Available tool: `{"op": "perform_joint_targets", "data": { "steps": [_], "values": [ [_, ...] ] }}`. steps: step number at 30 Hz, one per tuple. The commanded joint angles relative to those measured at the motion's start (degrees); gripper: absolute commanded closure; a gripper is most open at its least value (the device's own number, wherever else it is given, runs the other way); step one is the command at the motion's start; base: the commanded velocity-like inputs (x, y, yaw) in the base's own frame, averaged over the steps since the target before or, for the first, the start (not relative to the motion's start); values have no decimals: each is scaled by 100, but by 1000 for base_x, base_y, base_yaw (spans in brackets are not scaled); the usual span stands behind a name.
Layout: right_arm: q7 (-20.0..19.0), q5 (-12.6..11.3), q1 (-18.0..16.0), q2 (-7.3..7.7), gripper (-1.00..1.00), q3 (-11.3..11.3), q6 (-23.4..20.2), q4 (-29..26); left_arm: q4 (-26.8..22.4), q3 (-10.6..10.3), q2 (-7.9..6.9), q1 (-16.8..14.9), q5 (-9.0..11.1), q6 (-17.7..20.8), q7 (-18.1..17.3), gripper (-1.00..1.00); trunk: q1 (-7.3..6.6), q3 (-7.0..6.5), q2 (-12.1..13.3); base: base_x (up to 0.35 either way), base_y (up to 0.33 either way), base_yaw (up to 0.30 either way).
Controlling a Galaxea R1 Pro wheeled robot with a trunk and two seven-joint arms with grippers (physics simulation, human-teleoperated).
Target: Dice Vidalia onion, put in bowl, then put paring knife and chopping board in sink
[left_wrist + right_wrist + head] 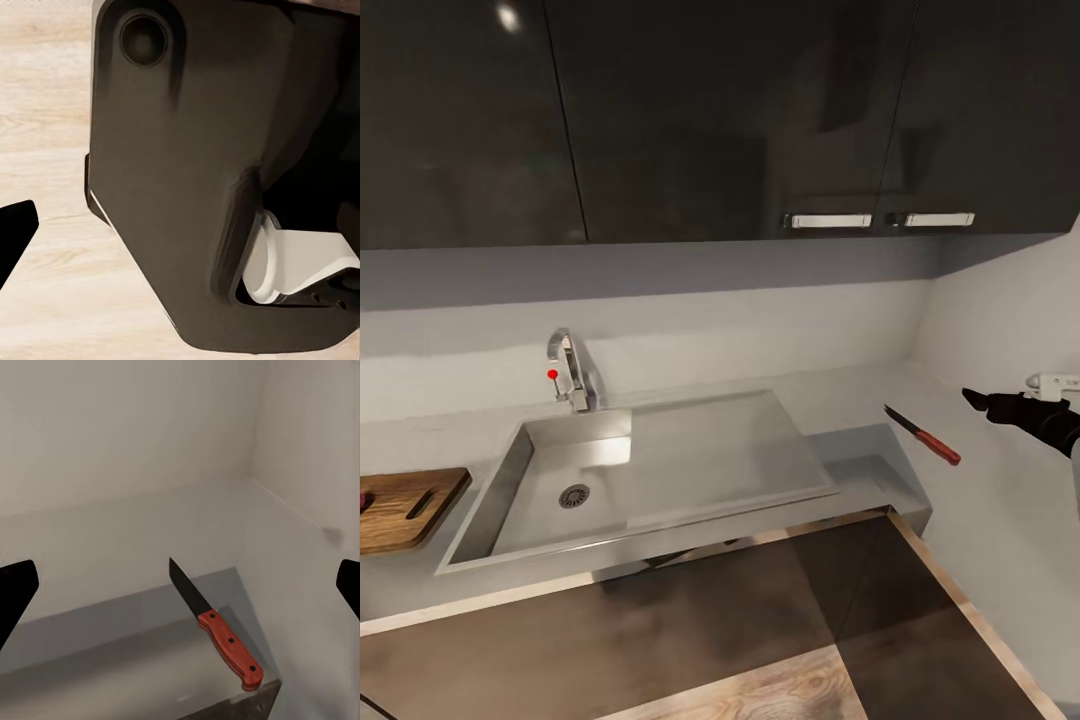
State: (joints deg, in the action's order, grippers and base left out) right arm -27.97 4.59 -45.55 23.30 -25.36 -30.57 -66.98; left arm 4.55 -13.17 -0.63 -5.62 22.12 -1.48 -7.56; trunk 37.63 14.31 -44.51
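Right pincer (pixel 180 585), wide open and empty, faces paring knife (pixel 217 626) on grey countertop (pixel 112 547).

I see the sink (pixel 660 470) with its tap (pixel 567 372) centred below dark cupboards (pixel 720 110). The chopping board (pixel 405 505) sits left of it. My right gripper (pixel 985 402) hovers near the knife (pixel 922 435) on the countertop (pixel 960 500).

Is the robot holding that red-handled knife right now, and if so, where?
No. The paring knife lies free on the countertop; the right gripper is open and apart from it. Nothing is held there.
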Motion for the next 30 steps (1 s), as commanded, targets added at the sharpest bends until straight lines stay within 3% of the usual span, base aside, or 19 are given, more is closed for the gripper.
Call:
{"op": "perform_joint_targets", "data": {
  "steps": [1, 19, 30],
  "values": [
    [-51, 49, -6, -1, -100, -14, -27, -13, 20, -46, 1, -9, 65, -13, -35, -100, 2, 8, -6, 101, -51, 0],
    [-51, 50, -6, 7, -100, -16, -369, -35, 17, -34, 33, -9, 73, 25, -35, -100, 2, 99, -6, 243, -25, 0],
    [-48, 50, -6, 2, -100, -6, -371, -35, 12, 186, 36, -9, 73, 25, -35, -100, 2, 199, -6, 81, -115, 0]
  ]
}}
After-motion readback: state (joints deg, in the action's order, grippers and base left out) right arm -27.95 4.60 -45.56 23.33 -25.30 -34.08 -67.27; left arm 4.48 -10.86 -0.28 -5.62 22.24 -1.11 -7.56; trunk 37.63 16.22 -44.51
